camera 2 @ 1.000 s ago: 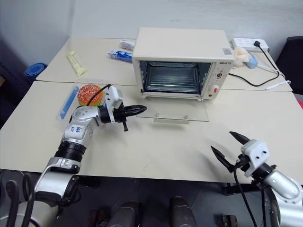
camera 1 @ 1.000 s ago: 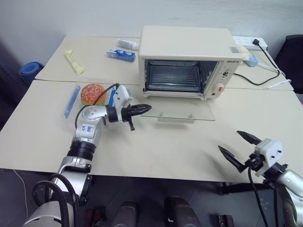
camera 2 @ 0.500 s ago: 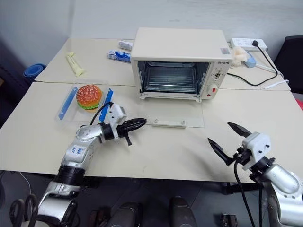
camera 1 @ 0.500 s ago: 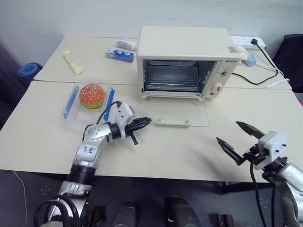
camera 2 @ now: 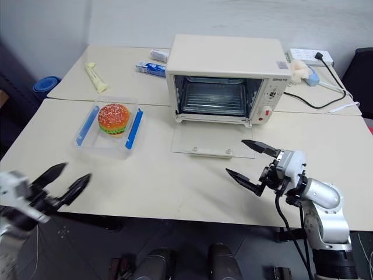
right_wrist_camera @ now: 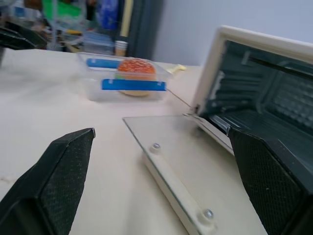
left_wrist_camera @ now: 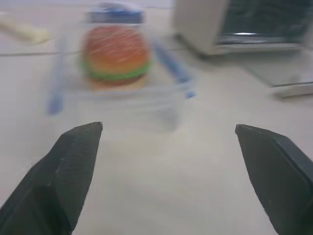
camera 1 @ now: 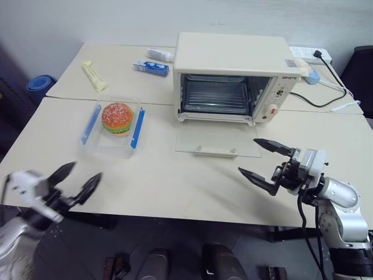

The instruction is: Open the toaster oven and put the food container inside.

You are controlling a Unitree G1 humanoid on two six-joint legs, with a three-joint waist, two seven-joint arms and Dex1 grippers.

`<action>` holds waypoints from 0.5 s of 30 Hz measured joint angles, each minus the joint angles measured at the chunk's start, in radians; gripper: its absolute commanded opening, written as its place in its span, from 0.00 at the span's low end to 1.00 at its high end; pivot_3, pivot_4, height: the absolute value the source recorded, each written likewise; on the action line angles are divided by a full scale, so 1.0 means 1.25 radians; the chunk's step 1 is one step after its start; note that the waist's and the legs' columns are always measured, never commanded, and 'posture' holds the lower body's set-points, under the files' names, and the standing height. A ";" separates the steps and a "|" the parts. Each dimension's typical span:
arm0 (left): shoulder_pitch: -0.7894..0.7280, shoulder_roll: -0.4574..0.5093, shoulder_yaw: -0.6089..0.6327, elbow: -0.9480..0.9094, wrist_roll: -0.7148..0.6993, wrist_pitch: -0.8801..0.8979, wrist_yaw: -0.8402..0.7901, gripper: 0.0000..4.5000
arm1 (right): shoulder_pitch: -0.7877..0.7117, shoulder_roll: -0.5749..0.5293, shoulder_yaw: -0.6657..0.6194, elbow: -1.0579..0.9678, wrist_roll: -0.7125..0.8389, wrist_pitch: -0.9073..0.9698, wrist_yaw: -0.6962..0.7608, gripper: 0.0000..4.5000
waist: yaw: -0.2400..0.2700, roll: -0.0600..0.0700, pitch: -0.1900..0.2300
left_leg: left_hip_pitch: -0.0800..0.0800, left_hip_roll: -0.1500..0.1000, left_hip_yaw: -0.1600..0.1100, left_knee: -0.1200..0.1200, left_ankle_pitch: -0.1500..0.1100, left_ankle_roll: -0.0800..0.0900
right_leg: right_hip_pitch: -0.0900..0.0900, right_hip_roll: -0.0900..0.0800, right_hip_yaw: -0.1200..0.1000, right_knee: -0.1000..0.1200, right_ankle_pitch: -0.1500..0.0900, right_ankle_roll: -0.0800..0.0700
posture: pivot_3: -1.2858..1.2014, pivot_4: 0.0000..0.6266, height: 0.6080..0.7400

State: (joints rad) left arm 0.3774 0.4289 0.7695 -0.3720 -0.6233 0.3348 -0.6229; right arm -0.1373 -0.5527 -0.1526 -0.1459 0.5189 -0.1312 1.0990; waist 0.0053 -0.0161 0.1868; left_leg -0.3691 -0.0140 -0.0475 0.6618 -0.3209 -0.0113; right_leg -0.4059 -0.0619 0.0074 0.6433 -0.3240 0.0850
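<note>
The cream toaster oven (camera 1: 233, 58) stands at the back of the table with its glass door (camera 1: 218, 140) folded flat onto the tabletop, bar handle (camera 1: 215, 153) towards me. The food container (camera 1: 115, 121), clear with blue side clips and a toy hamburger inside, sits to the left of the oven. My left gripper (camera 1: 87, 170) hangs open and empty at the table's near left edge, well short of the container (left_wrist_camera: 117, 73). My right gripper (camera 1: 247, 156) is open and empty just right of the door's near corner. It points across the door towards the container (right_wrist_camera: 128, 78).
Behind the container lie a blue-and-white carton (camera 1: 151, 67), a white tube (camera 1: 160, 54) and a yellow packet (camera 1: 92, 76). A power strip with a black cable (camera 1: 317, 55) sits right of the oven. A seam (camera 1: 70, 99) joins the two tables.
My left gripper pulled back from the door's left corner to the table's near left edge and opened. My right gripper moved left and up towards the door. The oven door lay open throughout.
</note>
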 measured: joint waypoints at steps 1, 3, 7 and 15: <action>0.022 -0.006 0.022 0.001 -0.004 0.003 0.016 0.99 | -0.009 0.001 0.008 0.003 0.000 -0.003 0.009 1.00 | 0.001 0.000 0.000 | 0.000 0.000 0.000 0.000 0.000 0.000 | 0.000 0.000 0.000 0.000 0.000 0.000 | 0.52 0.24 1.00; 0.032 -0.008 0.038 -0.005 -0.023 0.029 0.046 0.99 | -0.020 0.002 0.023 0.010 0.000 -0.009 0.022 1.00 | 0.010 0.000 0.000 | 0.000 0.000 0.000 0.000 0.000 0.000 | 0.001 0.000 0.000 0.000 0.000 0.000 | 0.52 0.24 1.00; -0.012 0.014 0.025 -0.058 -0.129 0.192 0.179 0.99 | -0.034 0.008 0.032 0.022 0.001 -0.015 0.042 1.00 | 0.016 0.000 0.000 | 0.000 0.000 -0.001 0.000 0.000 0.000 | 0.001 -0.001 -0.001 0.000 0.000 0.000 | 0.52 0.24 1.00; -0.319 0.163 -0.111 -0.094 -0.692 0.465 0.863 0.99 | -0.053 0.005 0.036 0.050 0.000 -0.020 0.068 1.00 | 0.001 0.000 0.000 | 0.001 0.000 -0.001 0.000 0.001 -0.004 | -0.001 0.000 0.000 0.003 0.000 0.000 | 0.52 0.24 1.00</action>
State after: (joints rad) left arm -0.0217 0.6321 0.6308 -0.4898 -1.4886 0.9157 0.4556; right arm -0.2038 -0.5467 -0.1071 -0.0828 0.5188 -0.1561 1.1836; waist 0.0066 -0.0162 0.1863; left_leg -0.3682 -0.0143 -0.0486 0.6621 -0.3202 -0.0167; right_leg -0.4073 -0.0614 0.0076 0.6475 -0.3238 0.0852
